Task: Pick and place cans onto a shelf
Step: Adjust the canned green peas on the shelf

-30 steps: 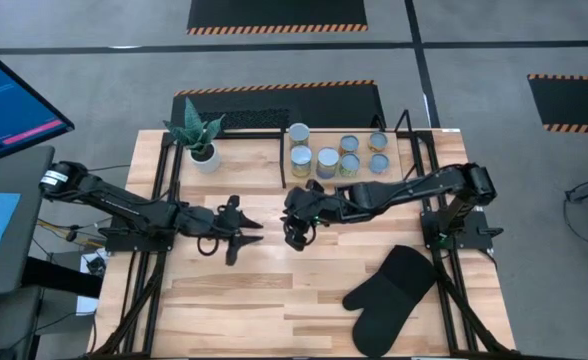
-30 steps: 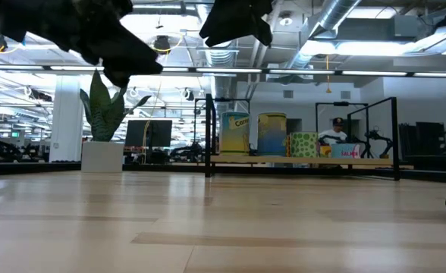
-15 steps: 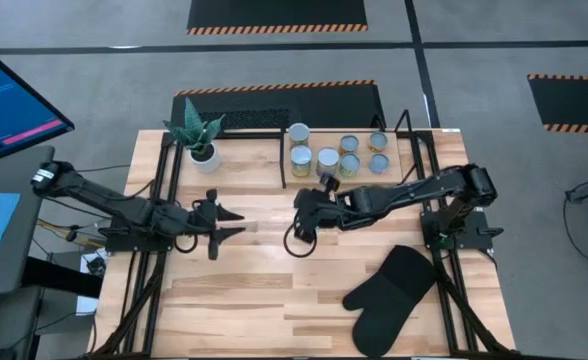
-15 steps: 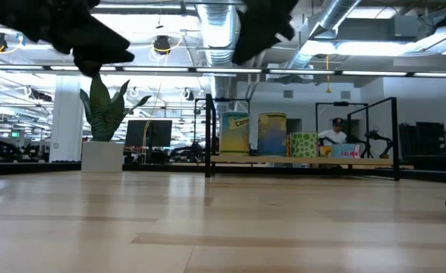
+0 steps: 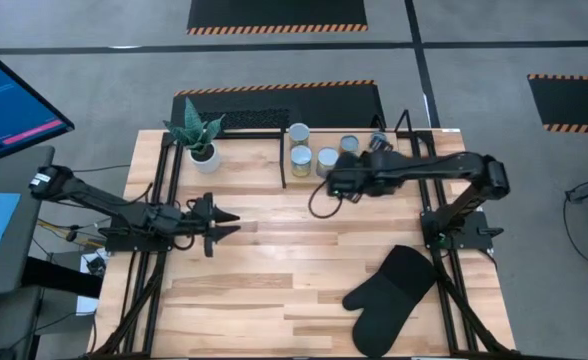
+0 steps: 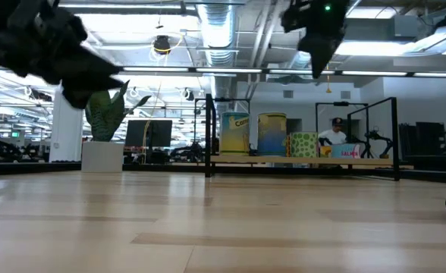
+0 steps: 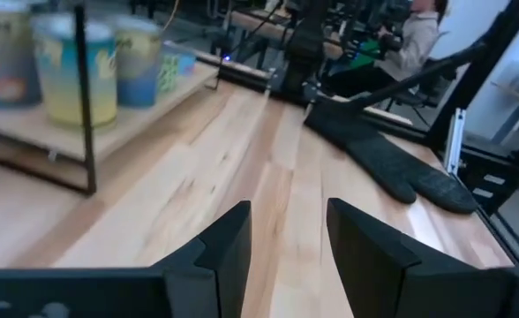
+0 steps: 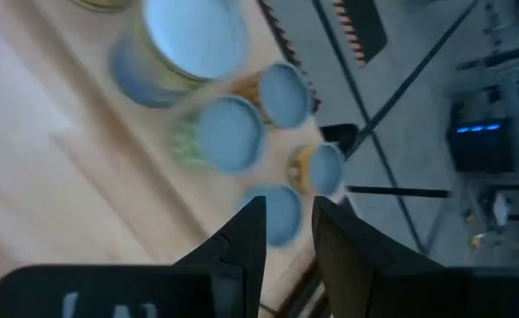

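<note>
small round cans [image 5: 326,158] with pale blue and silver tops sit on the shelf [image 5: 284,165], upper middle; right tool [image 5: 340,183] hovers there, empty, slightly open; left tool [image 5: 224,218] open, empty

The left gripper [image 5: 226,217] hangs over the table's left-centre, fingers [image 7: 229,243] parted and empty; the right gripper [image 5: 331,183] reaches toward the back, its arm stretched out, fingers [image 8: 246,234] slightly apart.
</note>
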Motion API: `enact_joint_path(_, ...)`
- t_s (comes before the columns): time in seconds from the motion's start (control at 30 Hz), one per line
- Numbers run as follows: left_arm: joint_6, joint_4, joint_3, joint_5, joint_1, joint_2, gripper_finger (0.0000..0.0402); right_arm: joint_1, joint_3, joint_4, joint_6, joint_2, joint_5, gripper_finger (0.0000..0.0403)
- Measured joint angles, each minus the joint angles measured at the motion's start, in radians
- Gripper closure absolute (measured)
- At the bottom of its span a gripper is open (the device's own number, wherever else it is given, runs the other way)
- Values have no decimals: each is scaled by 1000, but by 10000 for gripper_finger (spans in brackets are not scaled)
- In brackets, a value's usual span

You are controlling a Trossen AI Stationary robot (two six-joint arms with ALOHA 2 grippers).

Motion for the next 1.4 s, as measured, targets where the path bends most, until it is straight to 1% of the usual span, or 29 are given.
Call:
enact_joint_path(0.03, -18, 4, -18, -7, 0, -11, 262, -12, -2, -28, -3, -15, 4, 285)
enact_joint_path(0.1, -57, 24, -60, -11, -1, -31, 262, -36, -23, -26, -43, -56, 3, 285)
enact_joint_path(0.17, -79, 45, -99, -14, -1, -52, 262, -64, -77, 6, -97, -123, -2, 285)
enact_joint_path(0.2, -82, 52, -99, -19, -1, -67, 262, -78, -109, 28, -119, -155, -18, 285)
enact_joint_path(0.33, -57, 15, -90, -17, -3, -111, 262, -134, -283, 175, -198, -309, -123, 285)
enact_joint_path(0.43, -33, 9, -90, -24, -3, -143, 262, -178, -400, 336, -272, -426, -211, 285)
enact_joint_path(0.5, -10, 4, -90, -46, -2, -162, 262, -208, -467, 470, -343, -487, -311, 285)
enact_joint_path(0.6, 27, -9, -90, -100, 11, -185, 262, -255, -548, 636, -433, -539, -441, 285)
enact_joint_path(0.67, 44, 1, -99, -106, 33, -205, 262, -292, -589, 692, -473, -546, -488, 285)
enact_joint_path(0.73, 37, -18, -100, -101, 60, -216, 262, -328, -614, 705, -510, -536, -503, 285)
enact_joint_path(0.83, 46, -24, -100, -71, 94, -229, 262, -365, -621, 757, -551, -502, -525, 285)
enact_joint_path(0.97, 62, -47, -100, -73, 148, -227, 262, -423, -621, 852, -643, -443, -595, 285)
enact_joint_path(1.1, 23, -87, -101, -34, 198, -228, 262, -490, -622, 919, -702, -390, -632, 285)
enact_joint_path(1.27, -31, -148, -101, -11, 213, -228, 262, -561, -623, 928, -743, -320, -728, 285)
enact_joint_path(1.4, -43, -150, -102, -11, 213, -228, 262, -586, -623, 962, -760, -278, -762, 285)
